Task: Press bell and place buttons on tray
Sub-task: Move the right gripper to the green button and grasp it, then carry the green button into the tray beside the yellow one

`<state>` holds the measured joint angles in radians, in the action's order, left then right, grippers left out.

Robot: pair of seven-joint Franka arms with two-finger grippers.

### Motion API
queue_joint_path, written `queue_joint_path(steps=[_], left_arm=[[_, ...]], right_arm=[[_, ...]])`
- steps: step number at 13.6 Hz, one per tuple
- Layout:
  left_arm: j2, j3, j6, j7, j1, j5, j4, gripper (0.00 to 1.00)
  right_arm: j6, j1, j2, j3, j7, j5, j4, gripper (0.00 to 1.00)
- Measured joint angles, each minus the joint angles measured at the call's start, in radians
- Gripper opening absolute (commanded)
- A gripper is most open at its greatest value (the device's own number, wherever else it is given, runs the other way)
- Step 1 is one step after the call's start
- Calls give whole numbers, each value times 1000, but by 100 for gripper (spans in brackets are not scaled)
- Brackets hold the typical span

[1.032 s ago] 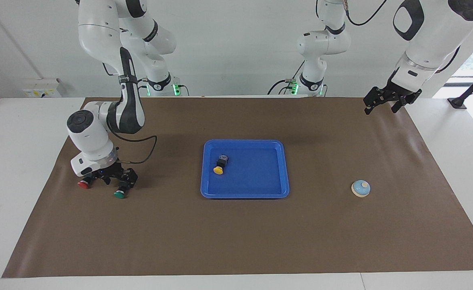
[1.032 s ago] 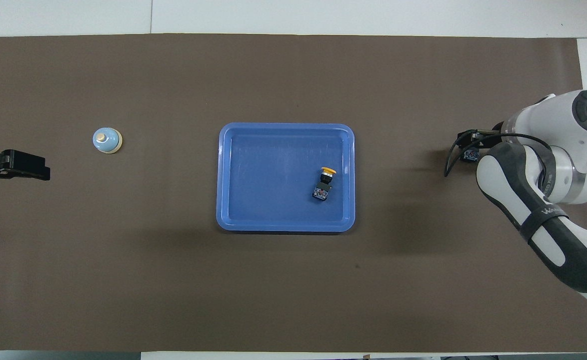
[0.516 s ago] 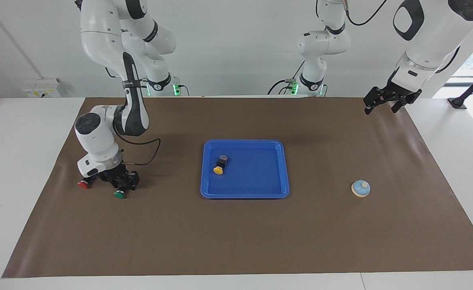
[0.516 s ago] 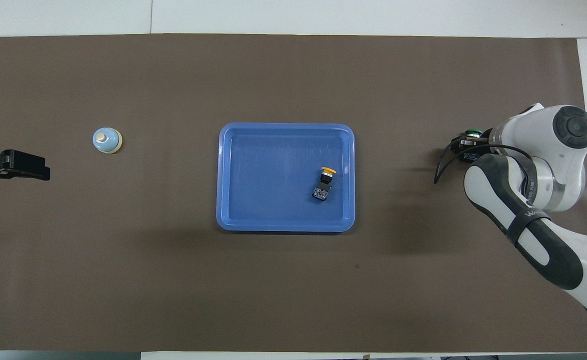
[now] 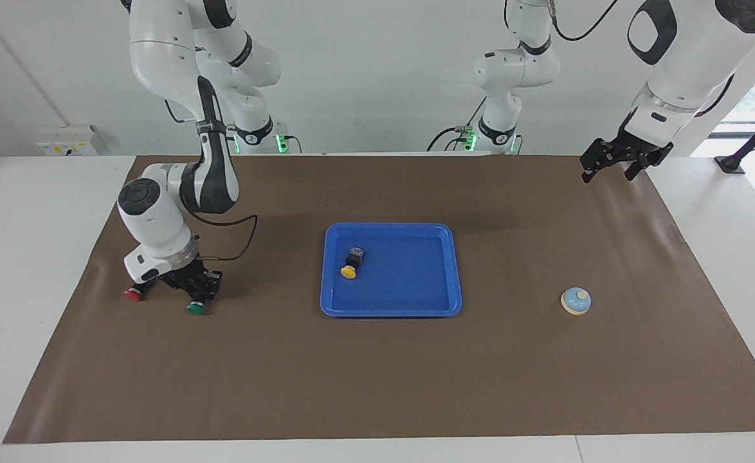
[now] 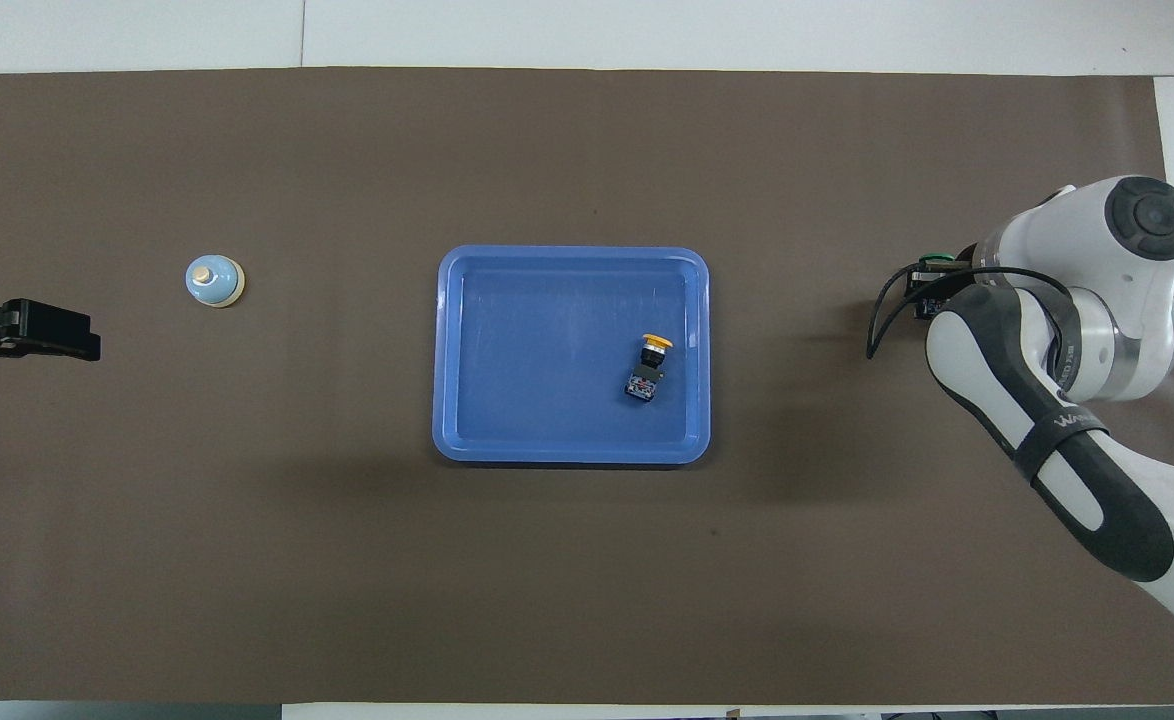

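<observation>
Blue plastic tray (image 5: 442, 270) holds one yellow-capped button (image 5: 351, 267); I see right gripper (image 5: 196, 292) pinching green-capped button (image 5: 194, 308), red-capped button (image 5: 134, 295) beside it; one light-blue bell (image 5: 575, 301); left gripper (image 5: 609, 162) spread, waiting.

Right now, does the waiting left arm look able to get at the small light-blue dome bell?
Probably yes: the left gripper hangs open over the mat, and nothing stands around the bell.

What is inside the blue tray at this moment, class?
Only the yellow button lies on its side in the tray. Nothing in the tray is covered. The red button is outside it on the brown mat, and the green button is outside it in the right gripper.
</observation>
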<state>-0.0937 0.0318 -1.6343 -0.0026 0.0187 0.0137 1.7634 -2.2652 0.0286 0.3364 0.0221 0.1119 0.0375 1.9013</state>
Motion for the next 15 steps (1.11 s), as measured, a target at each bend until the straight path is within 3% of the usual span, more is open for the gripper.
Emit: queue_joint_path(steps=[3,6,12,15], left_arm=[[0,0,0,0,0,0,0,100],[0,0,0,0,0,0,0,100],[0,0,0,0,0,0,0,100],[0,0,0,0,0,0,0,100]], right_arm=[[195,-119,-2,3,120,0,-166,0],[286,-257,9,5,279,-1,-257,0],[302,-505,92,7,601,-19,-359,0],[275,-580,152,7,714,-20,-376,0]])
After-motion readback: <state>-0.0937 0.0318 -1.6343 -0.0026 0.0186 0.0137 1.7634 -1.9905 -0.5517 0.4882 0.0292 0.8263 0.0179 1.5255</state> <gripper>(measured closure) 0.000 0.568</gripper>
